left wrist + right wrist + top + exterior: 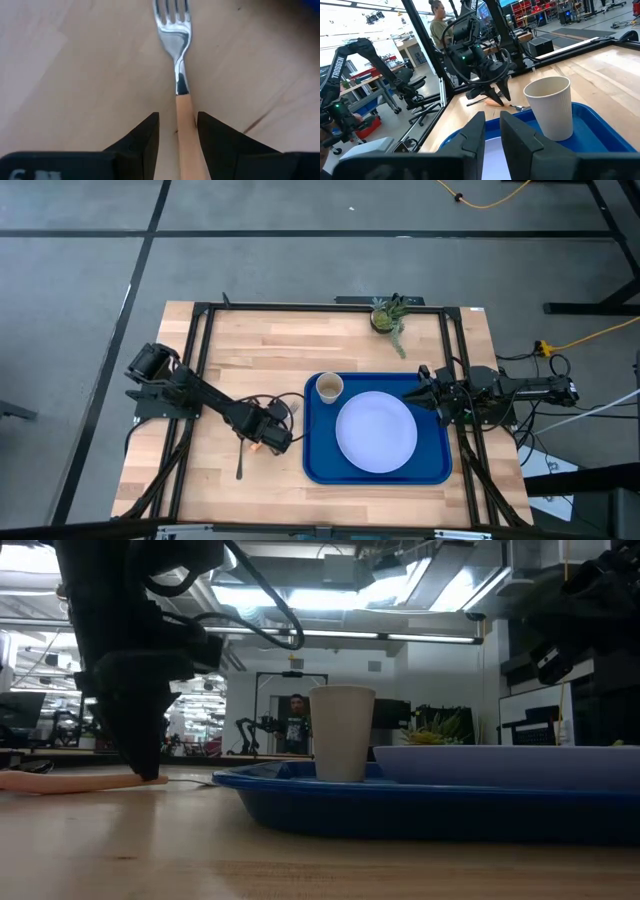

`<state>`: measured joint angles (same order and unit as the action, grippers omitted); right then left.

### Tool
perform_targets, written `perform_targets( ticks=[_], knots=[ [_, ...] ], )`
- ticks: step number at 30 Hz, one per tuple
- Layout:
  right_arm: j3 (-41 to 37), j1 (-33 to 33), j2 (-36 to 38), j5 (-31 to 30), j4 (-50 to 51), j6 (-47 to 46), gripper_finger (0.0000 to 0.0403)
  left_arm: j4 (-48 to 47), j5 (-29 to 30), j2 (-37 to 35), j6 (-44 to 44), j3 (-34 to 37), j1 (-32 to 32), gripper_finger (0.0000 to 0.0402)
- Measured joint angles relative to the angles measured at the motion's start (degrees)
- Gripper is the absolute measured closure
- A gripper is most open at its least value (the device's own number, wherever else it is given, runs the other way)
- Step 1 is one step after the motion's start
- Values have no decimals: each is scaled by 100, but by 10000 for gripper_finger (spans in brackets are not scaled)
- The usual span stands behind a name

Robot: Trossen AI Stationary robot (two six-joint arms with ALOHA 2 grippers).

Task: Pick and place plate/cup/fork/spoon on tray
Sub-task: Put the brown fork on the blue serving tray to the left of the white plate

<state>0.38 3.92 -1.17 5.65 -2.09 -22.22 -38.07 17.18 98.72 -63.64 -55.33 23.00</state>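
Note:
The fork [179, 65] lies flat on the wooden table, left of the blue tray [318, 465], with its orange handle [258, 446] under my left gripper [266, 438]. My left gripper [178, 132] is open and points down, one finger on each side of the handle. The plate [376, 430] and the cup [330, 387] stand in the tray. The dark spoon [240, 465] lies on the table near the fork. My right gripper [420, 392] hovers over the tray's far right corner, its fingers [492, 130] a narrow gap apart and empty. My left gripper comes at the fork's handle [186, 125] from above, its fingers across the handle, just behind the metal neck. One finger [147, 135] stands clear of the handle. The other finger [212, 135] is right beside it, and I cannot tell whether it touches. The fork lies flat on the table.
A small potted plant [388, 315] stands at the table's far edge. A black frame [200, 360] runs along the table's left, far and right sides. Bare wood lies left of and in front of the tray. A person [440, 25] stands in the room beyond.

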Motion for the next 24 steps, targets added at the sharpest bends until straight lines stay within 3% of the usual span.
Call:
perform_targets(
  ticks=[16,24],
  knots=[
    [0,2,0,7,-5,-4,338,266,-193,317,275,-37,2,275],
    [1,2,-13,9,-6,-3,338,339,57,379,253,-22,13,275]
  ],
)
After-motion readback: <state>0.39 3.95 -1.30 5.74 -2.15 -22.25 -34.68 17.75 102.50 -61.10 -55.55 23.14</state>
